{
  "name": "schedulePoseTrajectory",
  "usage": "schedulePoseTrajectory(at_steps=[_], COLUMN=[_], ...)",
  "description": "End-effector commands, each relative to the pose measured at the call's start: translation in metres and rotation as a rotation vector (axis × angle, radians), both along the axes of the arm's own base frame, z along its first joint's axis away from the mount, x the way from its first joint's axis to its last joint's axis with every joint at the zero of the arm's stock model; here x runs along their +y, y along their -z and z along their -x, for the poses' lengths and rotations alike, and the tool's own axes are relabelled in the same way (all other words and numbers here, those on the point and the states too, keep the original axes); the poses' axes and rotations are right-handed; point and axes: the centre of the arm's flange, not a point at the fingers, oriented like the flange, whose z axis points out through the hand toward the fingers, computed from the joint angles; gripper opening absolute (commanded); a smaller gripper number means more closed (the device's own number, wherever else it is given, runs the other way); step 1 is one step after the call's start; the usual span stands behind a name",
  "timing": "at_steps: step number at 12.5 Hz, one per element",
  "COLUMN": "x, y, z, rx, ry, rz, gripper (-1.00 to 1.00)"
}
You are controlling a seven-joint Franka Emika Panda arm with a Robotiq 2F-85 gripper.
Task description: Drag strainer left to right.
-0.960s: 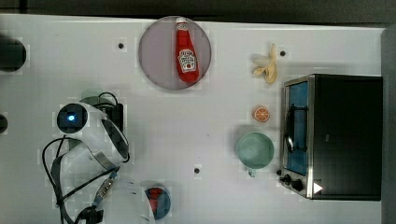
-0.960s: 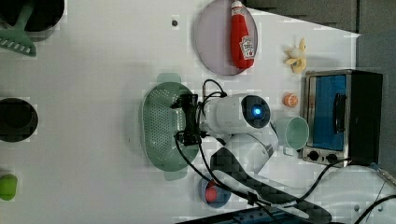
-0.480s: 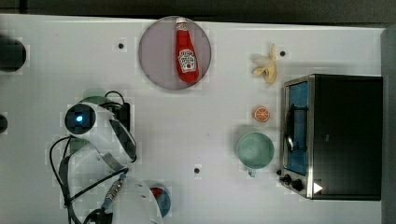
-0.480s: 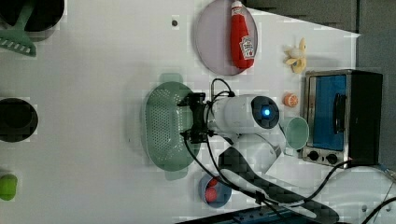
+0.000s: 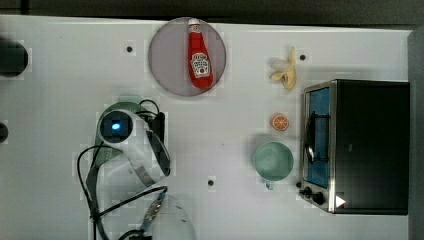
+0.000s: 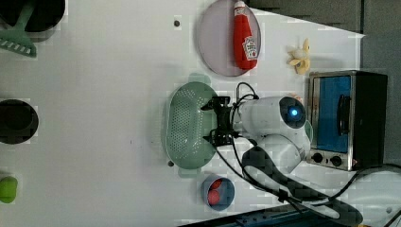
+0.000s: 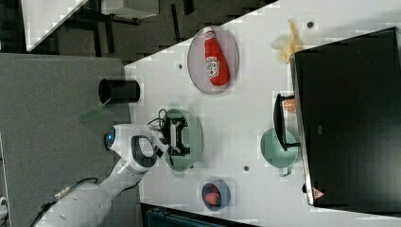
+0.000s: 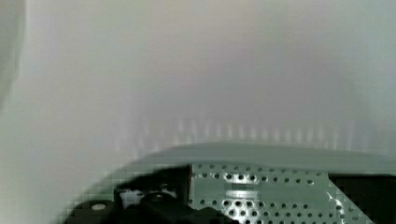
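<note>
The strainer [image 6: 187, 125], a pale mint-green oval basin with a holed bottom, lies on the white table in the left view, just left of the arm's white wrist. My gripper [image 6: 212, 121] is lowered into the side of the basin nearest the wrist, its black fingers spread wide and open. The right view has the gripper [image 7: 176, 137] inside the strainer [image 7: 195, 137] too. In the wrist view the perforated bottom [image 8: 252, 186] lies between the dark fingers [image 8: 140, 205]. From the top view the arm hides most of the strainer [image 5: 106, 154].
A grey-lilac plate [image 5: 167, 60] with a ketchup bottle [image 5: 200, 60] lies beyond the strainer. Toward the top view's right are a mint mug [image 5: 272, 160], an orange half [image 5: 279, 121], a banana [image 5: 285, 72] and a toaster oven [image 5: 370, 145]. A small bowl [image 6: 220, 192] sits near the arm's base.
The wrist and gripper have moved toward the top view's right, and the strainer has shifted a little the same way in the left view. The fingers stay spread.
</note>
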Motion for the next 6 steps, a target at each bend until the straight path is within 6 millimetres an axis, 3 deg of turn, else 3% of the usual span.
schedulePoseTrajectory(at_steps=[1,6], x=[-0.038,-0.088], y=[-0.010,-0.010], z=[-0.018,-0.029], rx=[-0.041,-0.042], ry=[-0.041,-0.052], rz=[-0.002,0.007], gripper=[1.00,1.00])
